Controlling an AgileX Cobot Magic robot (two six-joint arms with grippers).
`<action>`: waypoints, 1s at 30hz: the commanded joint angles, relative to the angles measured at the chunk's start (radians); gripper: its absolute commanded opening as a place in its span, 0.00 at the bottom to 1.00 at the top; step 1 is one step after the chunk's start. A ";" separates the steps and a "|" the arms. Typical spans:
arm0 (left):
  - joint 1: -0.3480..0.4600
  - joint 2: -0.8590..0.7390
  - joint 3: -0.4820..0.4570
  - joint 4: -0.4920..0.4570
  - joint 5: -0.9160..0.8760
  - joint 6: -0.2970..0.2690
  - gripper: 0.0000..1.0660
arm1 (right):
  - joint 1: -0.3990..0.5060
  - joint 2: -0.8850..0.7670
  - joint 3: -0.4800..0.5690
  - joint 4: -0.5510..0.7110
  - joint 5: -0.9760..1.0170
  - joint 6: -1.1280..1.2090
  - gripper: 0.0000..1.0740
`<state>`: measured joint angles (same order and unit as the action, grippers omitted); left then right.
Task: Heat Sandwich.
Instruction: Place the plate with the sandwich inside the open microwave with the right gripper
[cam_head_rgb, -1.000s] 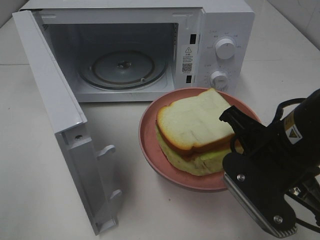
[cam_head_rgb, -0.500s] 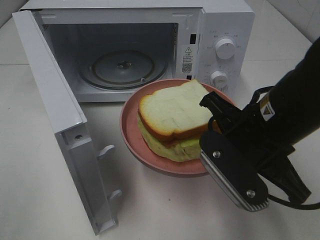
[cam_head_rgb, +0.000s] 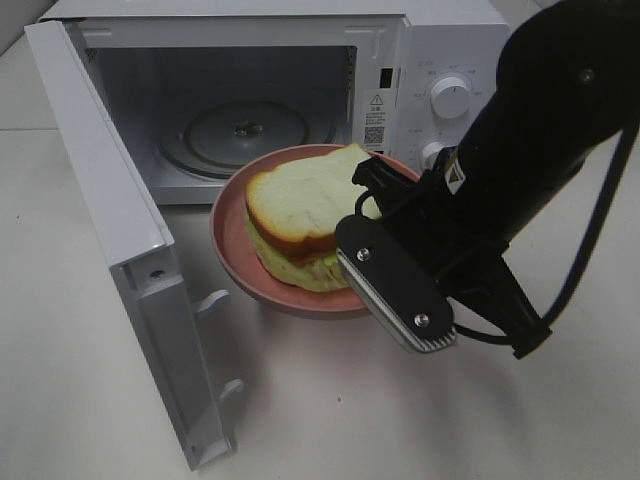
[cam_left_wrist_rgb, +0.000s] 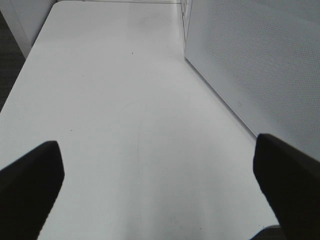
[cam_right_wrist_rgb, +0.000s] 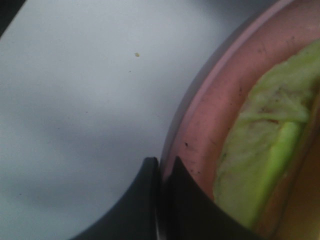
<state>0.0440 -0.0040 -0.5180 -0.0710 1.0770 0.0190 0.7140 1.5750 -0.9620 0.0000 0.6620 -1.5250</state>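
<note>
The sandwich (cam_head_rgb: 300, 205), two pale bread slices with a green filling, lies on a round pink plate (cam_head_rgb: 232, 235) just in front of the open microwave (cam_head_rgb: 440, 40). My right gripper (cam_head_rgb: 372, 190) is shut on the plate's right rim. The right wrist view shows its fingers (cam_right_wrist_rgb: 182, 200) pinching the pink rim (cam_right_wrist_rgb: 200, 130), one outside and one inside, beside the green sandwich edge (cam_right_wrist_rgb: 260, 160). In the left wrist view my left gripper (cam_left_wrist_rgb: 157, 185) stands open over bare table with nothing between its fingers. The left arm is out of the high view.
The microwave door (cam_head_rgb: 110, 200) swings wide open to the left, reaching toward the table's front. A glass turntable (cam_head_rgb: 245, 130) sits inside the cavity. Two knobs (cam_head_rgb: 450, 97) are on the right panel. The microwave's open door stands beside the left gripper.
My right gripper has carried the plate and sandwich leftward and toward the microwave opening; the arm has risen and now covers the lower knob. The left gripper's state is unchanged.
</note>
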 joint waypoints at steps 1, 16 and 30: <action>0.004 -0.016 0.001 0.002 -0.005 0.000 0.92 | -0.001 0.042 -0.068 0.008 0.007 -0.034 0.00; 0.004 -0.016 0.001 0.002 -0.005 0.000 0.92 | -0.001 0.215 -0.298 0.000 0.086 -0.037 0.00; 0.004 -0.016 0.001 0.002 -0.005 0.000 0.92 | -0.001 0.351 -0.490 0.000 0.148 -0.025 0.00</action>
<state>0.0440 -0.0040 -0.5180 -0.0710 1.0770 0.0190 0.7140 1.9100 -1.4140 0.0000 0.8090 -1.5450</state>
